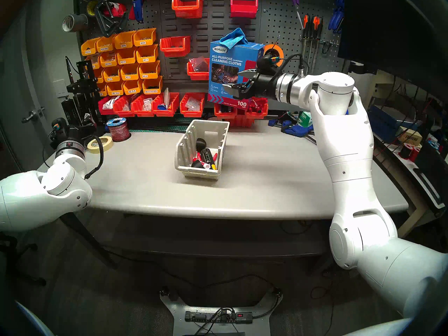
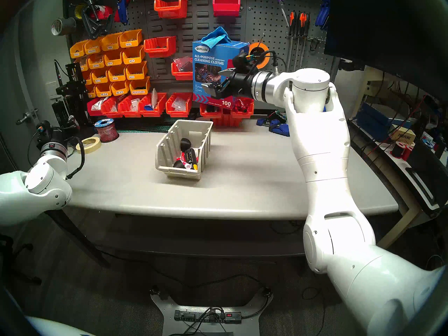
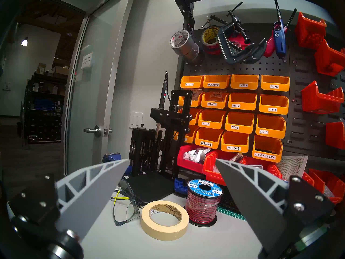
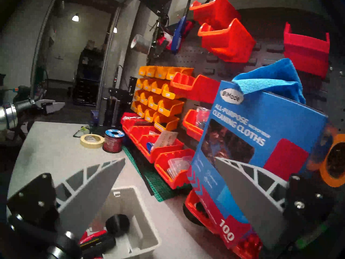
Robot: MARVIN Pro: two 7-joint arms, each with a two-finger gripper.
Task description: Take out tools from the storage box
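Tools [image 1: 203, 156] lie heaped in the beige storage box [image 1: 184, 168], which sits near the middle of a grey workbench [image 1: 266, 178], its low sloped front toward the robot. Inside, one small black round cup [image 1: 201, 143] rests toward the back, a second black cup [image 1: 197, 163] nearer the front, with a long black tool bearing yellow marks [image 1: 206, 156] and a red-capped white marker [image 1: 204, 165] lying between them and the box's right wall. A slim red handle [image 1: 214, 156] shows at the right edge of the pile.

The right gripper [image 1: 238, 82] hangs level well above the bench, behind and to the right of the box, in front of a blue carton of cleaning cloths [image 1: 228, 61]. Its two grey fingers [image 4: 97, 185] stand wide apart with nothing between them; in its wrist view the box's back end and a black cup [image 4: 117, 225] appear low between the fingers.

The left gripper [image 3: 172, 163] is parked at the bench's far left edge, fingers likewise spread wide and empty, pointing toward a roll of masking tape [image 3: 165, 220], a spool of red wire [image 3: 204, 202] and a pair of safety glasses [image 3: 125, 206]. Orange and red wall bins [image 1: 126, 61] line the pegboard behind.
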